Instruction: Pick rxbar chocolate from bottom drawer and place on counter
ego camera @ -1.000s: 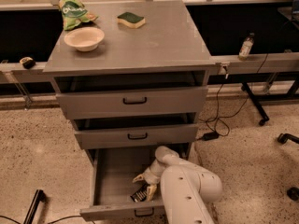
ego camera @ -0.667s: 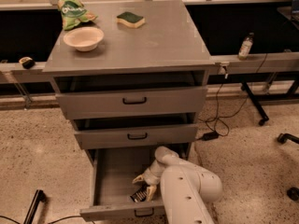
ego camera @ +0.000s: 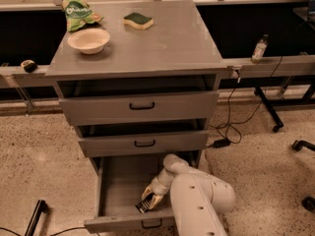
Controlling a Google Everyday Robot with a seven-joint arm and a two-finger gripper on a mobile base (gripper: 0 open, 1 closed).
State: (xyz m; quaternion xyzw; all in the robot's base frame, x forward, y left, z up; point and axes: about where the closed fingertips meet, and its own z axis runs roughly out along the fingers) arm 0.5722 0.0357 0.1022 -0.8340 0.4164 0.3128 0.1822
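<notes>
Grey counter point(ego camera: 167, 43) carries no bar yet: the rxbar chocolate point(ego camera: 142, 206) lies near the front edge of the open bottom drawer point(ego camera: 118, 181), my gripper point(ego camera: 150, 199) down on it, fingers closing around it, so lifting and placing remain.

In the lower middle of the frame we see the bottom drawer point(ego camera: 115, 183) pulled out. The gripper point(ego camera: 151, 199) reaches down into its front right part from the white arm point(ego camera: 199, 200) that fills the lower right. The rxbar chocolate point(ego camera: 143, 205) shows as a small dark bar right at the gripper's tip, close to the drawer's front wall; we cannot tell whether it rests on the drawer floor. On the counter point(ego camera: 167, 45), toward the upper left, a pale bowl point(ego camera: 89, 40) sits just in front of a green bag point(ego camera: 78, 13). A green-topped sponge point(ego camera: 138, 20) lies apart from them near the back edge.
</notes>
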